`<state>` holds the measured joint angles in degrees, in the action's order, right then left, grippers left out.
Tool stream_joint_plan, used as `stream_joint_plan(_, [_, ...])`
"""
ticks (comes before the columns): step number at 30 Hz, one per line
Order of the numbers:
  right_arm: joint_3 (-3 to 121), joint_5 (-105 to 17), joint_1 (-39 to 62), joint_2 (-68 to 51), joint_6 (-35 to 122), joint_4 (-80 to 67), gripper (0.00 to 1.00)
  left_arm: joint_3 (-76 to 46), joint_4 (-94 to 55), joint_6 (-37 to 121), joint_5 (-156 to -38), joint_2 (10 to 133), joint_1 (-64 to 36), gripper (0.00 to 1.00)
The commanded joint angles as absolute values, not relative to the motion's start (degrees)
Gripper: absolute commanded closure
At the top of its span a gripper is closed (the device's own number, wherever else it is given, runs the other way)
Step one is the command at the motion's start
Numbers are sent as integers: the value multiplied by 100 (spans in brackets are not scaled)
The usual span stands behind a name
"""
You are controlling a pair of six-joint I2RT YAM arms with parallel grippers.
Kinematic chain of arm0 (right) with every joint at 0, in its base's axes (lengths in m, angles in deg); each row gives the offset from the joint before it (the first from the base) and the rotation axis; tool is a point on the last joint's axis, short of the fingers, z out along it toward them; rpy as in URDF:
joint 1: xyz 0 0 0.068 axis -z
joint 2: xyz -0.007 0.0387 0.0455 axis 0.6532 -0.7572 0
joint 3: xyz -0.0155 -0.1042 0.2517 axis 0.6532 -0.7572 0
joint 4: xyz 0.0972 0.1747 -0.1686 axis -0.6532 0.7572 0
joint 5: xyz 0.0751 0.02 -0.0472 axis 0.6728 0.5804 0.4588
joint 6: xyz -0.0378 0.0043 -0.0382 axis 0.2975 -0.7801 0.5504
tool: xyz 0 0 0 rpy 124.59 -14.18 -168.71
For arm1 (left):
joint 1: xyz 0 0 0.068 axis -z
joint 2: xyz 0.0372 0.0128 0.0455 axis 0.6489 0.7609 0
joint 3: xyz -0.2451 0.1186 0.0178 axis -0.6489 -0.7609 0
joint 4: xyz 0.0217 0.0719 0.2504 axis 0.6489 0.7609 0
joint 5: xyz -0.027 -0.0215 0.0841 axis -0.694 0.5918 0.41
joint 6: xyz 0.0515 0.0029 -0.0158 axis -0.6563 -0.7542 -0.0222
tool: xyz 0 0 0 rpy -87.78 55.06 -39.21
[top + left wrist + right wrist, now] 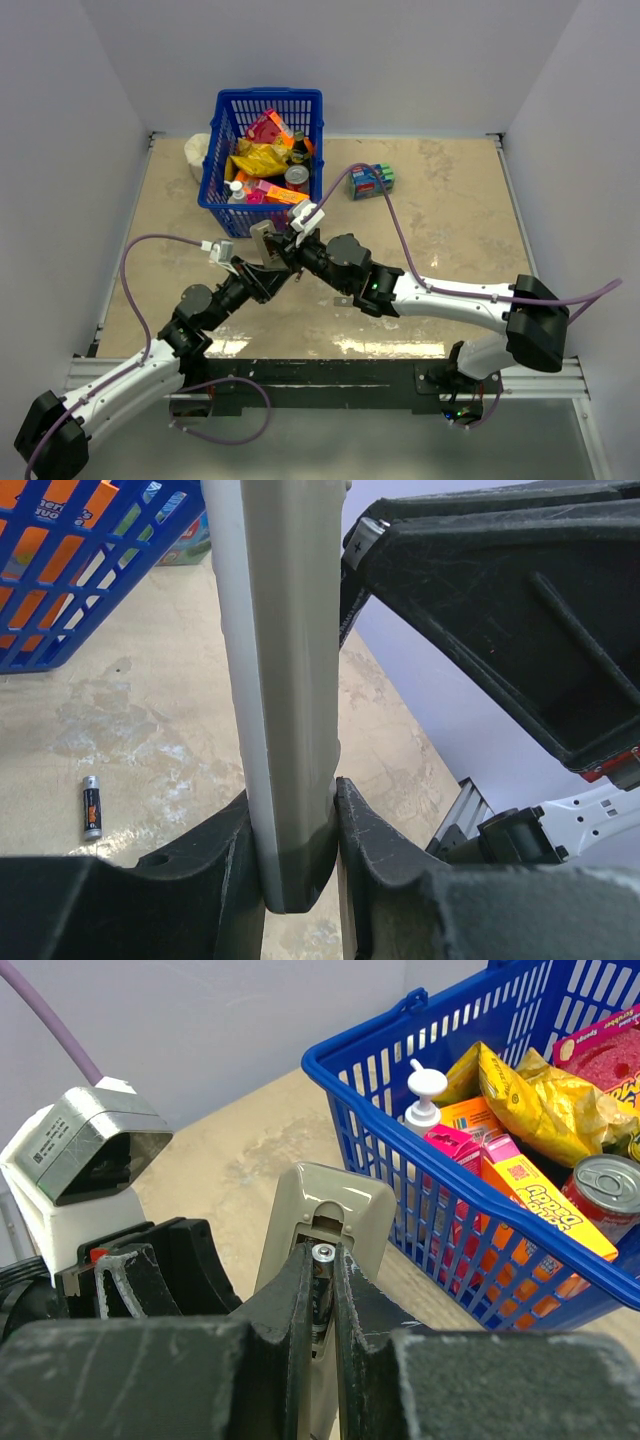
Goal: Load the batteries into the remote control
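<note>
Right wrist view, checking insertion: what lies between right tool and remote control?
Right wrist view: a battery, pinched in the right tool, over the remote control.

Matt, smooth grey plastic remote control (285, 680)

One remote control (285, 680) is seen. Two batteries are counted: one battery (322, 1260) at the remote control and one battery (91, 807) on the table (150, 710). One blue basket (270, 95) and one blue-green box (371, 180) are seen. In the basket, one can (605, 1185), one pump bottle (424, 1095) and perhaps five packets (540, 1090) are counted.
</note>
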<state>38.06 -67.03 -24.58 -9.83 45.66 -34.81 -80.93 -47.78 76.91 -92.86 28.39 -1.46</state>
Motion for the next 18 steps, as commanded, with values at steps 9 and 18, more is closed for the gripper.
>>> stream_joint_plan(9, [3979, -7000, -2452, -1170, 4635, -3214, 98, -7588, -5254, 7332, -9599, 3007, -170, 100])
stream_joint_plan(18, [3962, -7896, -2444, -1231, 4301, -2985, 95, -7649, -5175, 7367, -9450, 2831, -170, 100])
